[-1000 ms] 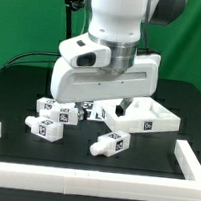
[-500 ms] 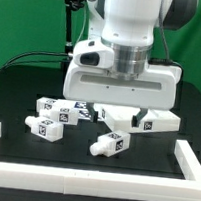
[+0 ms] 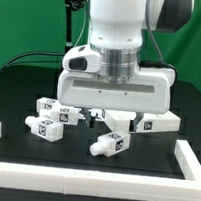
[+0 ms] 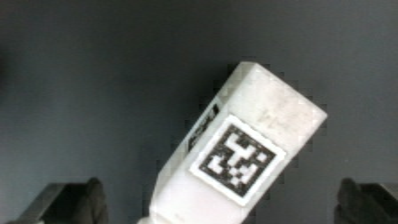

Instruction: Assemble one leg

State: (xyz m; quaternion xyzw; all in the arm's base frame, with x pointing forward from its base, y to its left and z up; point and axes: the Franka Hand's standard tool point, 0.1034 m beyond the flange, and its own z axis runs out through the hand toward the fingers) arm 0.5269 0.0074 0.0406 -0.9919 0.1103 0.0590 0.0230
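I find the gripper (image 3: 118, 118) open and empty above the leg (image 3: 111, 143), which lies on the table (image 3: 19, 90) at its six o'clock in the exterior view, and I judge the leg light, rigid and smooth, best pinched mid-length across its narrow sides.

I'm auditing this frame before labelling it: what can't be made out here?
- Exterior view: the white panel, mostly hidden behind the gripper.
- Exterior view: what lies between the jaws, covered by the gripper's body.
- Wrist view: the leg, lower end cut off by the edge, tag blurred.
- Wrist view: the jaws, mostly outside the frame.
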